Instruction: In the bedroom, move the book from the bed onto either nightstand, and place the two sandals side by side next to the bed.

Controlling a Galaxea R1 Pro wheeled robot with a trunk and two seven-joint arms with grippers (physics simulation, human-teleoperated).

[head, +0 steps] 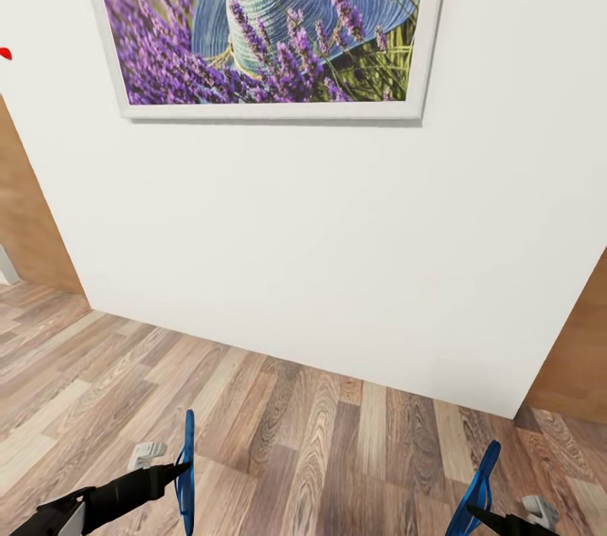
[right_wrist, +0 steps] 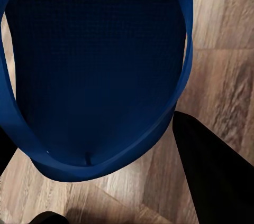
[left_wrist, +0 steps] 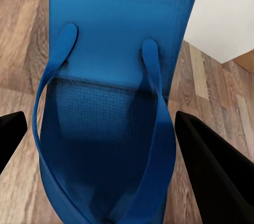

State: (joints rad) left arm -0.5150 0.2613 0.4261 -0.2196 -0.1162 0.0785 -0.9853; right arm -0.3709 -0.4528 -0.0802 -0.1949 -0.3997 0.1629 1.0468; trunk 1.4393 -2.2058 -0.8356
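Left wrist view: blue sandal (left_wrist: 114, 102) hung closest to the lens, strap side facing it, two straps running from the upper sole down toward the bottom edge; black fingers (left_wrist: 211, 166) stood at lower left and lower right, either side of the sole.
Left grip: jaws looked clamped on the sandal near its toe end, though the contact itself sat below the frame edge.
Right wrist view: second sandal (right_wrist: 98, 71) covered the upper left and centre, dark textured sole ringed by a bright blue edge; one black finger (right_wrist: 211, 171) sat at lower right over wood-plank floor (right_wrist: 222, 34).
Right grip: jaws appeared closed on this sandal, contact again hidden.
Head view: left gripper (head: 173, 473) at lower left held its sandal (head: 187, 469) edge-on and upright; right gripper (head: 476, 513) at lower right held the other (head: 476, 490) tilted; white wall (head: 295, 249) and a framed lavender picture (head: 270, 13) stood above the wood-plank floor, with brown panels at the sides.
Handling: thin, light, probably flexible foam; likely to droop or swing, so a pinch across the sole edge suits better than the straps.
Bed, book: neither could be placed from here.
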